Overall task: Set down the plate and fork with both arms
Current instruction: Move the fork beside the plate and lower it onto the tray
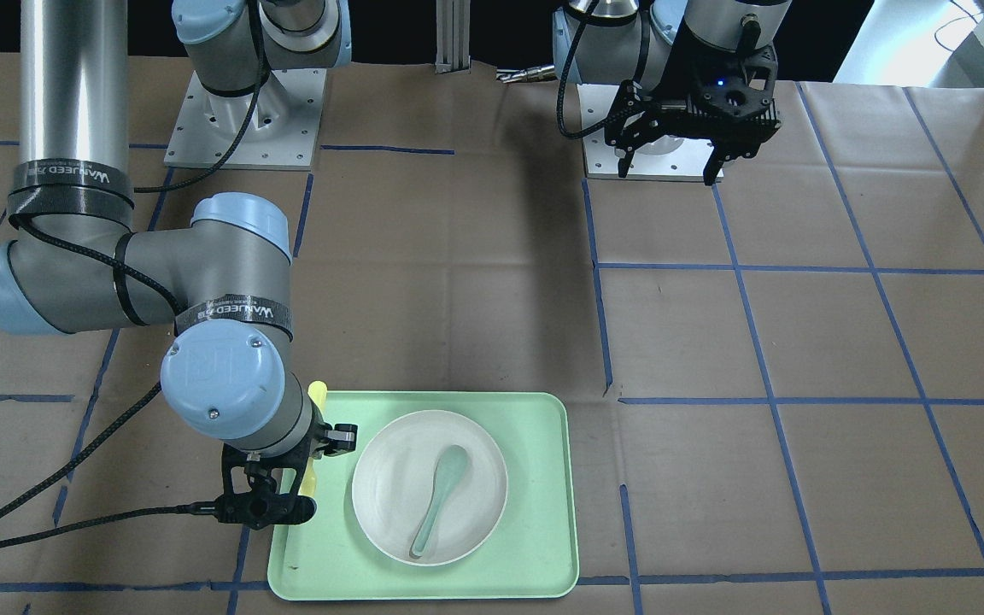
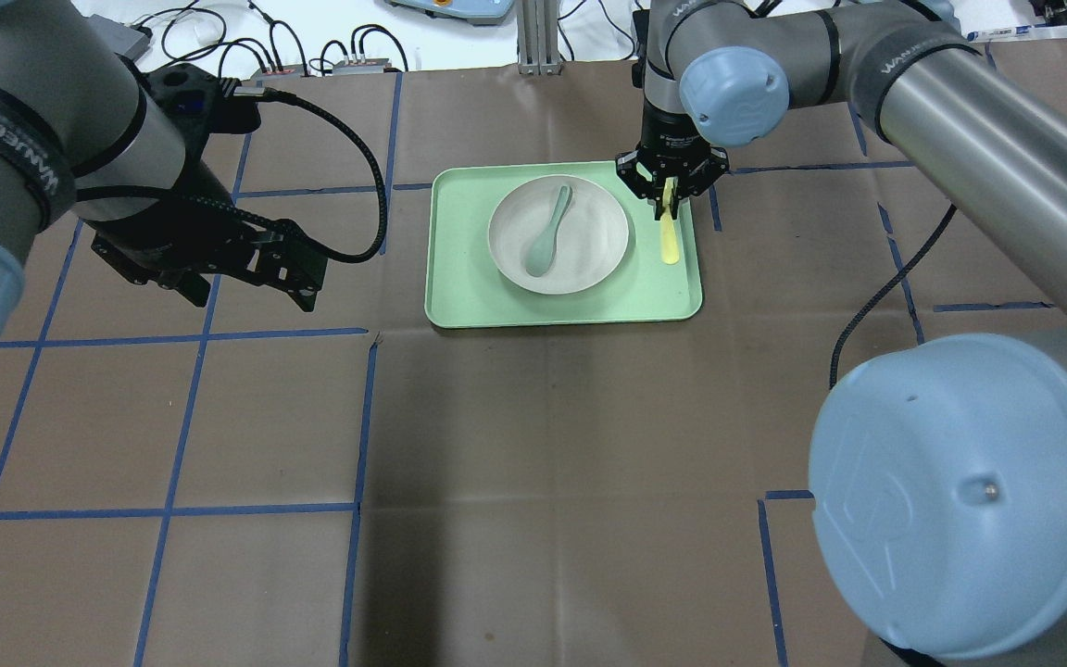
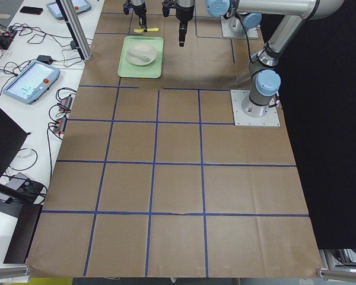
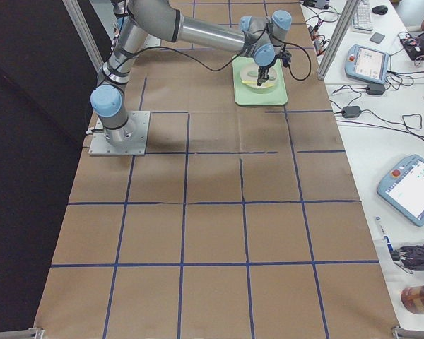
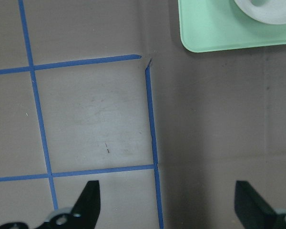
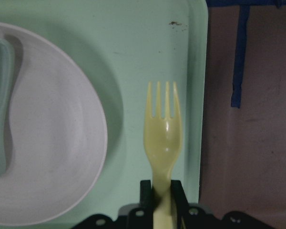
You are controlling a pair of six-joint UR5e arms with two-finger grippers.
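Observation:
The off-white plate sits on the mint-green tray with a grey-green spoon lying in it. My right gripper is over the tray's right strip, beside the plate, and is shut on the handle of the pale-yellow fork. In the right wrist view the fork points its tines away from the gripper, over the tray between the plate and the tray's rim. I cannot tell whether the fork touches the tray. My left gripper is open and empty over bare table left of the tray.
Brown paper with blue tape lines covers the table. The left wrist view shows the tray's corner ahead of the open left gripper. The right arm's elbow looms at the near right. Cables and pendants lie beyond the far edge.

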